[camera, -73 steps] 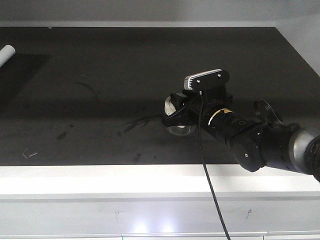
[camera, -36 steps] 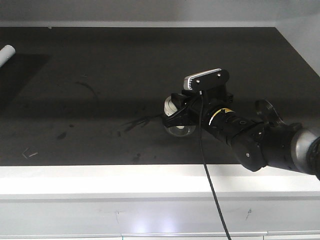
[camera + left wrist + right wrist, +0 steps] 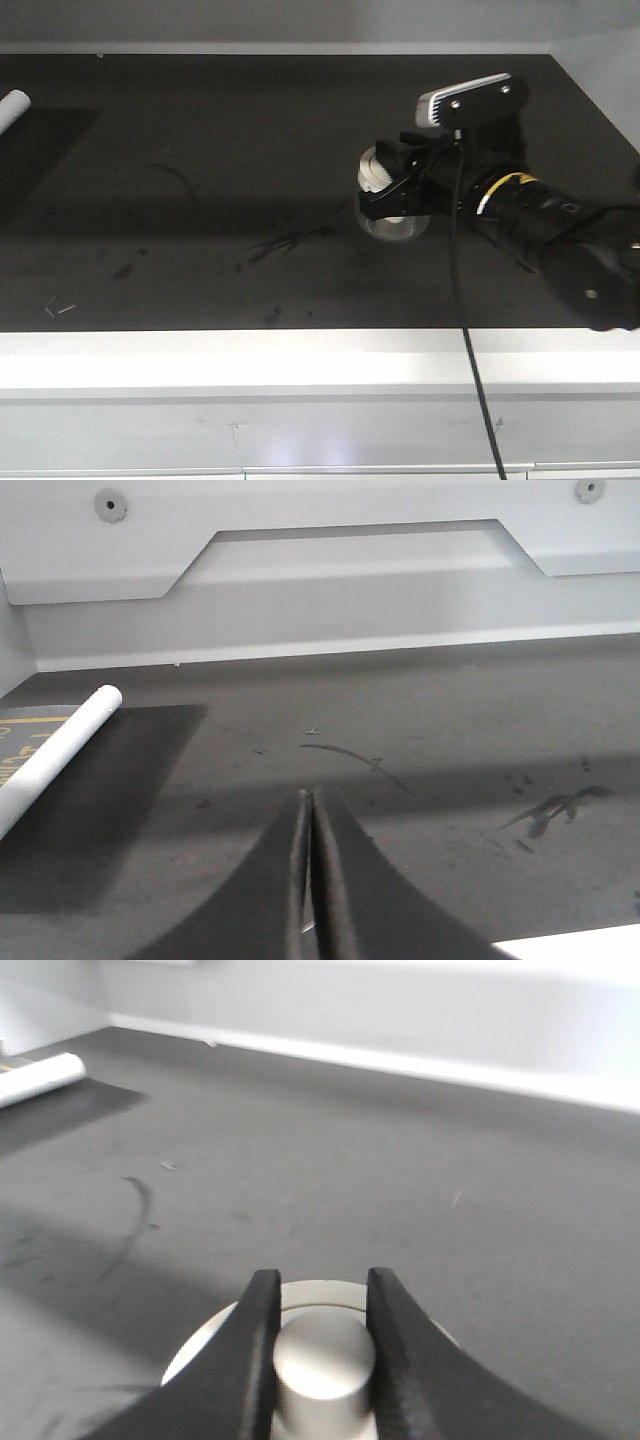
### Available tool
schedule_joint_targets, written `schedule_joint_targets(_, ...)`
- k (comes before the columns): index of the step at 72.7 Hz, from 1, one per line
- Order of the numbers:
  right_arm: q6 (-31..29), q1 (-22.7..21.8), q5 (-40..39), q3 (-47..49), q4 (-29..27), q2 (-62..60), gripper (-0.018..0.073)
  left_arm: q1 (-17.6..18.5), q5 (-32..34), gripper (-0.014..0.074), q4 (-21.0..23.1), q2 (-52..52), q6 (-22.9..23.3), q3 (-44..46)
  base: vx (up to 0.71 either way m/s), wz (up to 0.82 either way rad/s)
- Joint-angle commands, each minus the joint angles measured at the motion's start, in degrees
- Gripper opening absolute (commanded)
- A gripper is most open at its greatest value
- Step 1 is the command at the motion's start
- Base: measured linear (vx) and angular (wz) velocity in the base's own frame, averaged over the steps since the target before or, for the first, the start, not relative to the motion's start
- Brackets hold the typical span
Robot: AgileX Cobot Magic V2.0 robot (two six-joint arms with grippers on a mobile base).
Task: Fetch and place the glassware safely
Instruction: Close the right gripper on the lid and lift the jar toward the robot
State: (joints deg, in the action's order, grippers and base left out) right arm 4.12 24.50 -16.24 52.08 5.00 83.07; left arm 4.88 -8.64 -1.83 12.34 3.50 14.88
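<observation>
Your right gripper [image 3: 322, 1282] clamps the knob [image 3: 325, 1365] of the glass jar [image 3: 394, 226], its fingers hiding much of the cream lid [image 3: 205, 1350]. The jar is lifted clear of the desk [image 3: 200, 150]. It leans, lid toward the left edge, right of the scuffed dark desk's middle. Your left gripper [image 3: 308, 805] is pressed together, empty. A white tube [image 3: 60, 750] lies at the far-left corner.

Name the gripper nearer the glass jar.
The right gripper: its fingers clamp the lid knob of the jar; the left gripper is shut over the mat, no jar in its view.

Right jaws clamped, left jaws pressed together
</observation>
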Motion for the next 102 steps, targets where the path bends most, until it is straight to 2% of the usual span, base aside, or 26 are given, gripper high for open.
schedule_joint_targets(1, -0.1, -0.3, -3.8, 0.0, 0.9, -6.7, -0.0001, 0.0, 4.1, -0.0007, 0.5, 0.3, 0.3, 1.5, 0.0, 0.0)
schedule_joint_targets(12, 2.0, -0.3, -4.4, -7.6, 0.9, -15.9, -0.0001, 0.0, 4.1, -0.0007, 0.5, 0.3, 0.3, 1.5, 0.0, 0.0)
schedule_joint_targets(21, 5.8, -0.2, -3.4, -13.6, 3.7, -23.8, -0.0001, 0.0, 4.1, -0.0007, 0.5, 0.3, 0.3, 1.5, 0.0, 0.0)
schedule_joint_targets(35, 18.7, -0.2, 0.5, -21.3, 14.7, -34.9, -0.0001, 0.0, 4.1, -0.0007, 0.5, 0.3, 0.3, 1.5, 0.0, 0.0)
schedule_joint_targets(44, 30.6, -0.1, 0.3, -25.9, 27.1, -40.6, -0.0001, 0.0, 4.1, -0.0007, 0.5, 0.3, 0.3, 1.5, 0.0, 0.0)
schedule_joint_targets(49, 39.9, -0.1, -0.8, -28.2, 35.0, -43.0, -0.0001, 0.0, 4.1, -0.0007, 0.5, 0.3, 0.3, 1.5, 0.0, 0.0)
schedule_joint_targets(61, 61.6, -0.2, -9.5, -31.4, 59.8, -45.6, -0.0001, 0.0, 4.1, -0.0007, 0.5, 0.3, 0.3, 1.5, 0.0, 0.0)
schedule_joint_targets(67, 69.8, -0.2, -12.7, -31.4, 70.5, -45.5, -0.0001, 0.0, 4.1, -0.0007, 0.5, 0.3, 0.3, 1.5, 0.0, 0.0)
schedule_joint_targets(71, 73.6, -0.2, -12.9, -31.4, 74.3, -45.5, -0.0001, 0.0, 4.1, -0.0007, 0.5, 0.3, 0.3, 1.5, 0.0, 0.0)
schedule_joint_targets(76, 75.7, -0.2, -12.5, -31.4, 76.6, -45.5, -0.0001, 0.0, 4.1, -0.0007, 0.5, 0.3, 0.3, 1.5, 0.0, 0.0)
schedule_joint_targets(102, 75.2, -0.2, -9.6, -31.4, 76.7, -45.5, -0.0001, 0.0, 4.1, -0.0007, 0.5, 0.3, 0.3, 1.5, 0.0, 0.0)
